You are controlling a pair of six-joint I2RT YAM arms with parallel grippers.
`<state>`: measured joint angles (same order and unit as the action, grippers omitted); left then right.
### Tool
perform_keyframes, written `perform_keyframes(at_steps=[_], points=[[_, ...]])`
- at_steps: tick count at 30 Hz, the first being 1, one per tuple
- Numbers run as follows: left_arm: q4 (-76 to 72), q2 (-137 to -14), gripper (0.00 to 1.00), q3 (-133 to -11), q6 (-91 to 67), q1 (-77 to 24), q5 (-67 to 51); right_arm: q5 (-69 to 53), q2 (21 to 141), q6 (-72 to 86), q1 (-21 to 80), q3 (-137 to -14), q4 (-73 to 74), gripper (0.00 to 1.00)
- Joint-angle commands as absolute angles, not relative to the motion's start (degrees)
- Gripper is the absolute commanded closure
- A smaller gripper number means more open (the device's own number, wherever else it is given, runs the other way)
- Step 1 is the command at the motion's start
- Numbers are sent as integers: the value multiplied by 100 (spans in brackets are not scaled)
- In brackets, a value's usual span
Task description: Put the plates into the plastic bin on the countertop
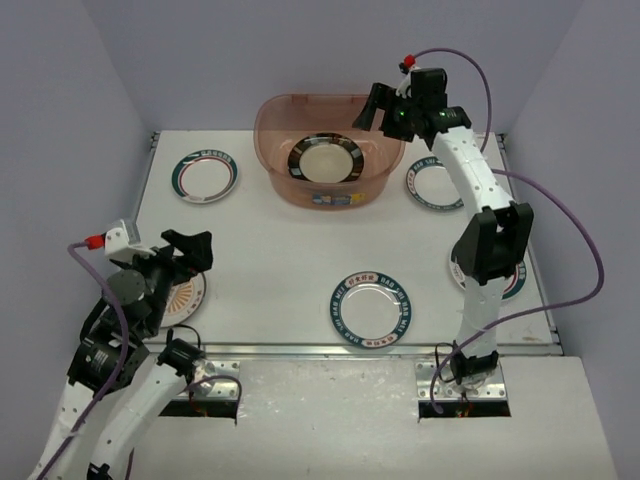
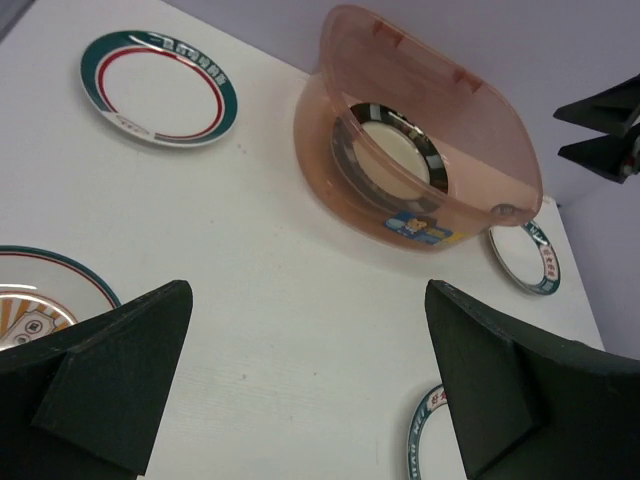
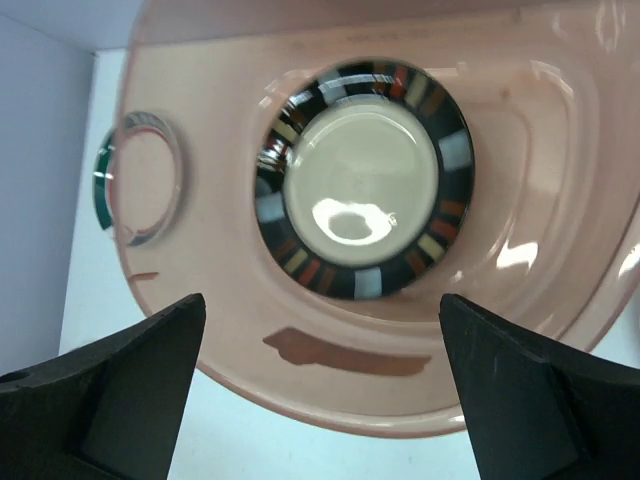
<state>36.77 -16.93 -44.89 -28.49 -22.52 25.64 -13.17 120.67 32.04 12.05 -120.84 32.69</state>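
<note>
the right jaws stand wide open with nothing in them. they hang just over the far right rim of the plastic bin (image 1: 268, 140), which sits by the back edge of the surface (image 1: 280, 250), near the middle. the dark-rimmed plate (image 3: 362, 192) lies flat on the floor of the bin, apart from the jaws.

the left jaws are wide open too and hold nothing. they hang near the front left corner of the surface, high above the orange sunburst plate (image 1: 186, 298).

more plates wait on the surface: the back left plate (image 1: 206, 176), the front plate (image 1: 370, 309) by the front edge, the plate beside the bin (image 1: 435, 184), and the right edge plate (image 1: 517, 284), partly hidden under the right arm (image 1: 470, 165).

what could go wrong, i think:
- the right jaws are close to the rim. if they swing away low, they could hook the bin and push or tip it.
- the right arm hangs over the right edge plate. a low move could knock it off the side.
- the plates lie flat. jaws that come down a bit off could shove the sunburst plate toward the front edge and not pick it up.
- a plate let go from high up could land on the dark-rimmed plate and chip it.
- both arms reaching for the bin at once could bump.
</note>
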Motion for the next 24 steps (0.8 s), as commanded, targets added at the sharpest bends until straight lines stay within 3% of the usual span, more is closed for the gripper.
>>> perform_keyframes(at_steps=[1, 3, 7, 12, 16, 24], points=[[3223, -2987, 0, -4555, -2956, -2224, 1094, -1658, 10205, 2611, 1216, -10694, 2854, 1], [2713, -3608, 0, -4136, -3285, -2226, -395, -1738, 9264, 2465, 1215, -10101, 2902, 1], [108, -4859, 0, -3026, -4042, -2394, -1987, -2132, 7696, 2411, 1221, -8497, 2636, 1], [-1190, -7104, 0, -3169, -4210, -3355, -1994, -2659, 5908, 2750, 1214, -6090, 2178, 1], [-1544, -8166, 1, -3433, -4270, -3646, -1971, -2602, 5004, 2865, 1213, -5213, 2168, 1], [-2244, -9660, 21, -3632, -4465, -4058, -2252, -2646, 4541, 2923, 1213, -4536, 2263, 1]])
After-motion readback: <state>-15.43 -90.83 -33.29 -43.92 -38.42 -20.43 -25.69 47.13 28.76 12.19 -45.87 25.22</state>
